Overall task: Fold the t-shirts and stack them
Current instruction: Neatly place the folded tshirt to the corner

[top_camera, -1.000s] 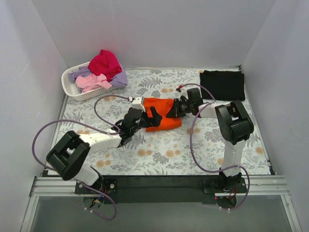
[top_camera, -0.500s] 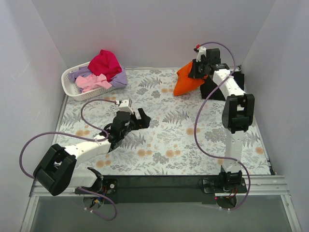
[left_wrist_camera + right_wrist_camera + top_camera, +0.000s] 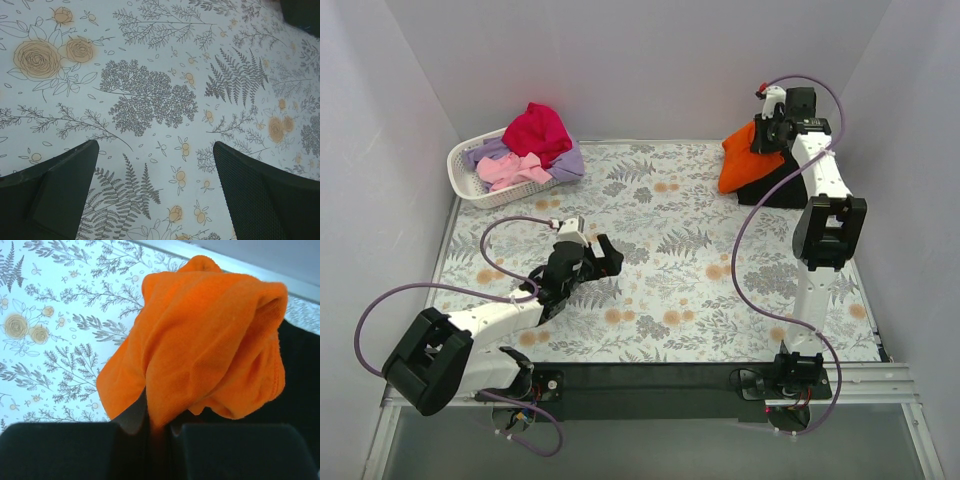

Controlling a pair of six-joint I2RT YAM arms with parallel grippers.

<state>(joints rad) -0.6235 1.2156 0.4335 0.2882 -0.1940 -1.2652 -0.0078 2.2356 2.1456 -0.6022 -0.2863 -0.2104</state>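
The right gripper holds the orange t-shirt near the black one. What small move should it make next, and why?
Probably move the right gripper a little to the right. Its jaws are shut on the orange t-shirt, which hangs bunched over the left edge of the folded black t-shirt. Moving it should bring the cloth further over that shirt before release.

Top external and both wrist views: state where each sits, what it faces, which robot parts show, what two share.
Top external: above, behind the bases, facing down on the table cloth; both arms, left gripper, right gripper.
Left wrist: faces bare cloth; own open fingers.
Right wrist: faces the orange t-shirt; own shut fingers.
Shared: top and right wrist both show it and the black t-shirt.
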